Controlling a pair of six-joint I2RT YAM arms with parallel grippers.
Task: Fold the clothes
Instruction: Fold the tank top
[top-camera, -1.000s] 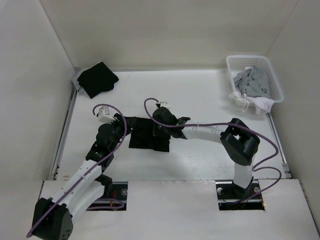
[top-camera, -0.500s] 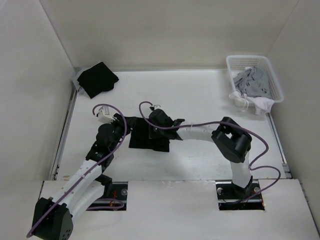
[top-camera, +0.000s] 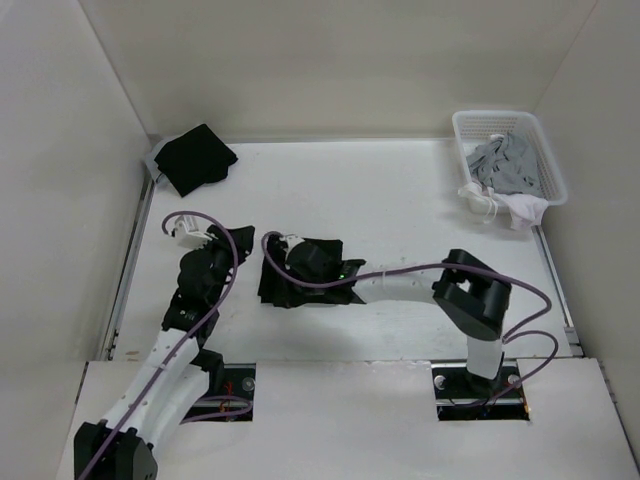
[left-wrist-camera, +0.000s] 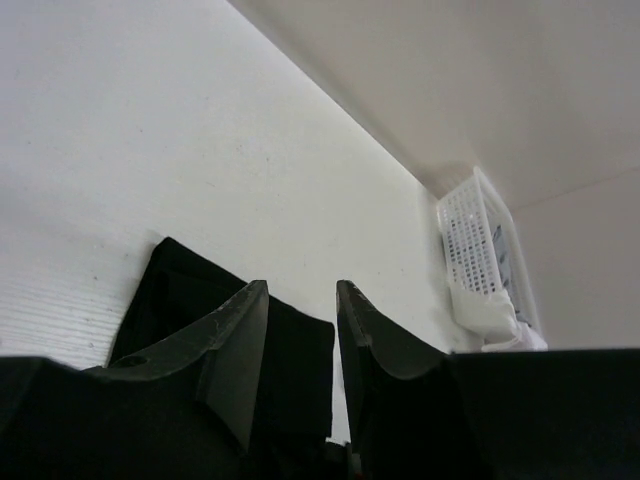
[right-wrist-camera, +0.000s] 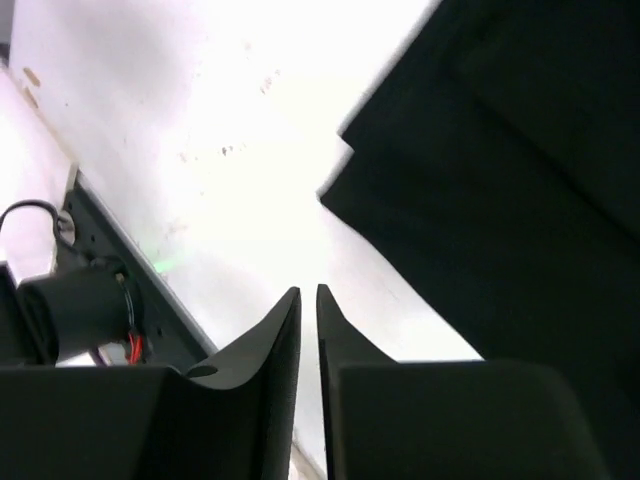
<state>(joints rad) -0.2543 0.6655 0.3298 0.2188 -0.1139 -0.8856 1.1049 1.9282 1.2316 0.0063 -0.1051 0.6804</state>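
R gripper (right-wrist-camera: 308, 290) first: its jaws are only a thin crack apart, almost closed, w/ nothing in them. I can see bare white table (top-camera: 400, 200) through the crack. The tips sit low over the table, just beside the edge of the black garment (right-wrist-camera: 500, 200), not on it.

L gripper (left-wrist-camera: 300, 288): jaws a fair bit apart, maybe a third of the way, and empty too. They point at the same black garment from the other side, near it but not touching as far as I can tell.

The garment lies about mid table, a bit to the left, btw the two grippers. It looks like a small flat packet w/ layers on top of each other. The R arm reaches across it, so part of it is hidden from above.

My guess: this is the end of a fold. The cloth is down and no one holds it.

Next move, I think: lift both grippers up and away w/o dragging the thin cloth, then check if the packet is neat. If a flap sticks out, grab that edge and lay it over.

Farther out: another dark cloth (top-camera: 195, 158) in the far left corner, and a white basket (top-camera: 545, 150) far right w/ grey and white clothes (top-camera: 505, 165) in it.
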